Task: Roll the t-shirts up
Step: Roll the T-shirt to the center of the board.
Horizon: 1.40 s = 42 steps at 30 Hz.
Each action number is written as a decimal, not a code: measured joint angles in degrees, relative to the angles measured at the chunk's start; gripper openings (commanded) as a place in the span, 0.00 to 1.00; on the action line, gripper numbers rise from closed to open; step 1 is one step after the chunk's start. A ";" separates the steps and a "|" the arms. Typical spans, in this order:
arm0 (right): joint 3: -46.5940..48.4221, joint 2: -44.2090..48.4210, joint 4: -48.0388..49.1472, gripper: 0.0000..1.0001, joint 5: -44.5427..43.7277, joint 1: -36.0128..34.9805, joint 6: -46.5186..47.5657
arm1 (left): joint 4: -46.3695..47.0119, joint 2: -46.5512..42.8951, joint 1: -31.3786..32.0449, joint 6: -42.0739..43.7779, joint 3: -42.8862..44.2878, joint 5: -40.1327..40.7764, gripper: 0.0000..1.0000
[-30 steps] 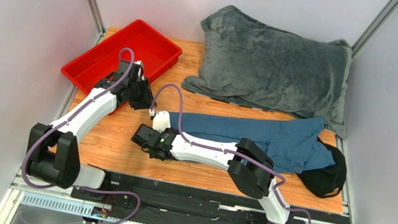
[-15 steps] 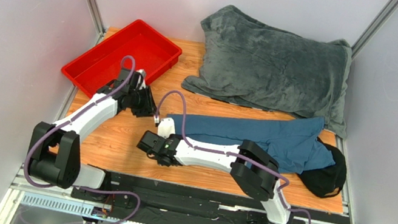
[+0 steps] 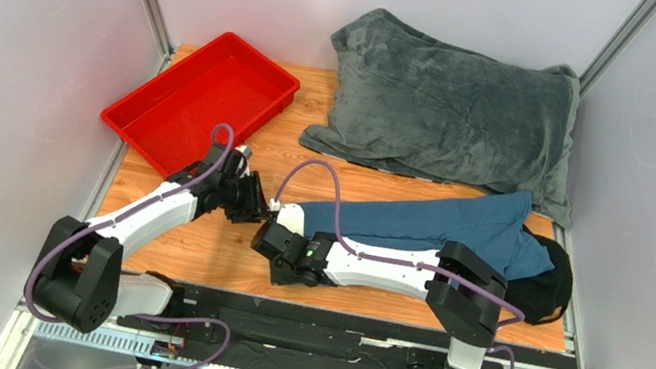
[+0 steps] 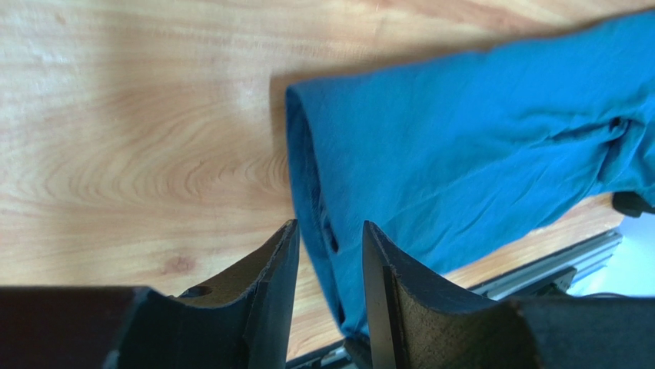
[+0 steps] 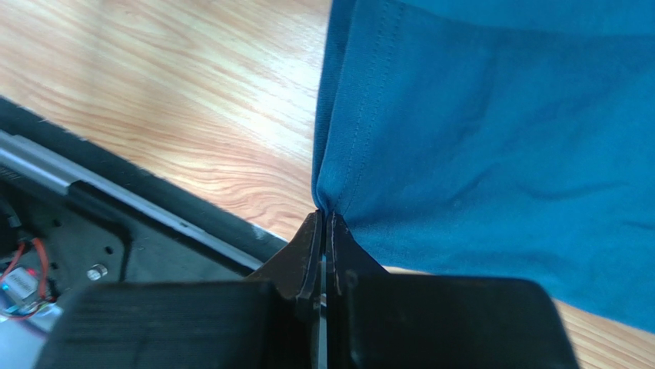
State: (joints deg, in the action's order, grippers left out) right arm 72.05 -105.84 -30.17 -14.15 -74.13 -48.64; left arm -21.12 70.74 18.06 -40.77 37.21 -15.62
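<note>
Right claw (image 5: 324, 223) clenched on a hem corner of the teal t-shirt (image 5: 492, 138); left claw (image 4: 328, 234) released, jaws apart, the shirt's folded edge between them, over the desk (image 4: 138, 138)

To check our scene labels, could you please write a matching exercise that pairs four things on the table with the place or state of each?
Things:
1. red tray
2. grey blanket
3. teal t-shirt
4. black cloth

Places or states:
a. bunched at the right edge of the table
b. at the far left corner
c. pinched at one corner by the right arm's jaws
d. along the far side, by the back wall

Pairs: 1-b, 2-d, 3-c, 4-a
</note>
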 measured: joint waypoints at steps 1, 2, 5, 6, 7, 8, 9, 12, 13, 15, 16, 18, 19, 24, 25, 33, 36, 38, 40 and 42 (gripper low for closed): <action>0.00 0.07 0.48 0.00 0.42 0.00 -0.02 | 0.42 -0.04 -0.07 -0.07 0.00 0.17 0.44; 0.00 0.07 0.72 0.00 0.87 0.02 -0.04 | 1.05 0.35 -0.07 -0.09 0.04 0.28 0.43; 0.02 0.07 0.79 0.00 1.68 0.09 -0.22 | 1.86 2.80 -0.04 -0.07 0.44 0.72 0.42; 0.07 0.07 0.76 0.00 1.90 0.20 -0.35 | 1.99 3.82 -0.04 -0.07 0.55 0.94 0.42; 0.11 0.07 0.76 0.00 2.10 0.39 -0.46 | 2.05 4.57 0.00 -0.07 0.59 1.22 0.42; 0.24 0.07 0.70 0.00 2.32 0.59 -0.57 | 2.10 5.35 0.15 -0.04 0.66 1.49 0.43; 0.37 0.07 0.72 0.00 2.43 0.79 -0.63 | 2.12 6.10 0.33 -0.04 0.76 1.90 0.43; 0.83 0.07 0.72 0.00 2.82 1.44 -0.63 | 2.14 8.00 1.33 -0.02 1.27 2.80 0.45; 1.01 0.07 0.66 0.00 2.84 1.66 -0.66 | 2.14 8.61 1.84 0.00 1.60 3.13 0.45; 1.29 0.07 0.68 0.00 3.13 2.05 -0.66 | 2.32 9.60 2.71 -0.02 2.08 3.69 0.45; 1.42 0.07 0.66 0.00 3.32 2.27 -0.66 | 2.27 10.14 3.06 -0.02 2.36 4.04 0.45; 1.51 0.09 0.70 0.00 3.65 2.60 -0.66 | 2.21 11.06 3.56 -0.02 2.84 4.66 0.45; 1.53 0.11 0.70 0.00 3.82 2.71 -0.66 | 2.01 11.41 3.80 -0.04 3.04 5.40 0.45; 1.51 0.85 0.57 0.00 4.22 3.41 -0.66 | 0.50 11.69 4.46 -0.26 3.63 8.44 0.47; 1.51 1.25 0.50 0.00 4.24 3.54 -0.66 | 0.17 11.69 4.48 -0.33 3.69 8.79 0.47; 1.53 3.45 0.59 0.00 4.39 4.52 -0.63 | -0.90 12.00 5.09 -1.27 3.98 10.19 0.49; 1.53 3.61 0.59 0.00 4.52 4.57 -0.61 | -0.17 12.02 5.57 -2.16 3.98 10.14 0.49; 1.53 3.76 0.57 0.00 4.68 4.57 -0.61 | 0.48 12.39 5.99 -2.75 4.00 10.12 0.47; 1.53 3.93 0.55 0.00 4.70 4.57 -0.59 | 0.87 13.07 6.32 -3.50 4.13 10.12 0.42; 1.51 4.17 0.57 0.00 4.70 4.57 -0.61 | 0.92 13.64 6.60 -4.11 4.55 10.29 0.37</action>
State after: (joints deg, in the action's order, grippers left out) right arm 73.56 -101.67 -29.61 -9.45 -69.56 -49.25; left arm -20.21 84.38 24.67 -44.88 41.76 -5.32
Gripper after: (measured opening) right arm 0.011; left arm 0.440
